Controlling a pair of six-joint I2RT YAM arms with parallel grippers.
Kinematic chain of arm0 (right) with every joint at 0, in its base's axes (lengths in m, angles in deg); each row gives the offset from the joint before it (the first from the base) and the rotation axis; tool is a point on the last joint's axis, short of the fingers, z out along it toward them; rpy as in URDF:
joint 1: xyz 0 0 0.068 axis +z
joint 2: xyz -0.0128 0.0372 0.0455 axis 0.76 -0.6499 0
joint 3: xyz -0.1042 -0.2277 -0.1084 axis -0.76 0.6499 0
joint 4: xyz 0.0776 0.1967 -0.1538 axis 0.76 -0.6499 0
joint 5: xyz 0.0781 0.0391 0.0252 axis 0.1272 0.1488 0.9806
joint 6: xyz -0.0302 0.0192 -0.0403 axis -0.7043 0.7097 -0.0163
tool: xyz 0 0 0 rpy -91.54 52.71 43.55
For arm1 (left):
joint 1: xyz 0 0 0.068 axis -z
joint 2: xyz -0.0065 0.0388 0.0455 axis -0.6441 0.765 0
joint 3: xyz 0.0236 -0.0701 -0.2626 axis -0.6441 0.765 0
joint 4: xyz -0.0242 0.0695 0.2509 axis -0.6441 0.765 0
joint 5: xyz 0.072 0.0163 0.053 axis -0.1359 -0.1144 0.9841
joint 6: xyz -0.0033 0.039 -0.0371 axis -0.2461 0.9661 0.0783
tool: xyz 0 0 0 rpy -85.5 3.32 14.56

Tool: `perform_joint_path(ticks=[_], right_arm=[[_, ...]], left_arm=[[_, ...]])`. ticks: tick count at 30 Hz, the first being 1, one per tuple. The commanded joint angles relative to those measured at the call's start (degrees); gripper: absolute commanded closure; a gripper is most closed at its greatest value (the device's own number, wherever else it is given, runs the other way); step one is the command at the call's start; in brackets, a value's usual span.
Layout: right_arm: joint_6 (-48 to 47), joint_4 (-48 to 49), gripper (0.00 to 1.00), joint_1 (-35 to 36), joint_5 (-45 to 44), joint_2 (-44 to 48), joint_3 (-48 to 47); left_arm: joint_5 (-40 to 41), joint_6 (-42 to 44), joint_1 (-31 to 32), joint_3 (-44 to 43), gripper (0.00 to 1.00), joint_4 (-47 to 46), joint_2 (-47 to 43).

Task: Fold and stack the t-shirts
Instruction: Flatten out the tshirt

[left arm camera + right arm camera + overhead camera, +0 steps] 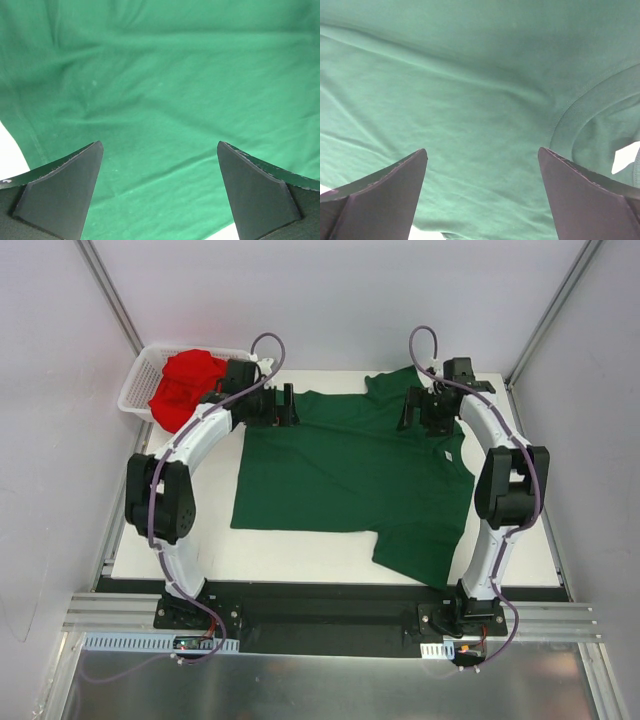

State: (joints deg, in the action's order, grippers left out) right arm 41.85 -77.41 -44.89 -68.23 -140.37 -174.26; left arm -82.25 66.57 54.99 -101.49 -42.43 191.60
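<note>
Green t-shirt (350, 470) lies spread on the counter (300, 545), both pairs of jaws apart over it; red t-shirt (185, 385) fills the basket (135, 388).

Dark green t-shirt (345, 475), red t-shirt (185, 388), white basket (137, 390).

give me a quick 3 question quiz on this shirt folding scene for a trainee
1. True or false: the green t-shirt is already folded.
2. Where is the red t-shirt? A) heaped in the white basket B) spread on the green t-shirt C) held in the right arm's jaws
3. Fill in: both arms' jaws stand ____ over the green t-shirt.

Key: 1 false, it lies spread flat. 2 A. 3 open.
</note>
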Motion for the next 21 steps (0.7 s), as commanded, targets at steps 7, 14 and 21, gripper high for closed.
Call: perform_joint_path(ticks=[7, 14, 21], right_arm=[[1.1, 1.2, 0.04, 2.3, 0.0, 5.6, 4.4], [2.2, 3.5, 0.04, 2.3, 0.7, 2.3, 5.8], [2.5, 3.4, 0.04, 2.3, 0.4, -0.1, 5.4]], left_arm=[[-2.1, -0.3, -0.4, -9.5, 0.01, 0.8, 6.2], [-2.2, 0.4, -0.5, -16.2, 0.01, 1.2, 15.2], [-2.5, 0.1, -0.5, -19.6, 0.01, 1.9, 20.9]])
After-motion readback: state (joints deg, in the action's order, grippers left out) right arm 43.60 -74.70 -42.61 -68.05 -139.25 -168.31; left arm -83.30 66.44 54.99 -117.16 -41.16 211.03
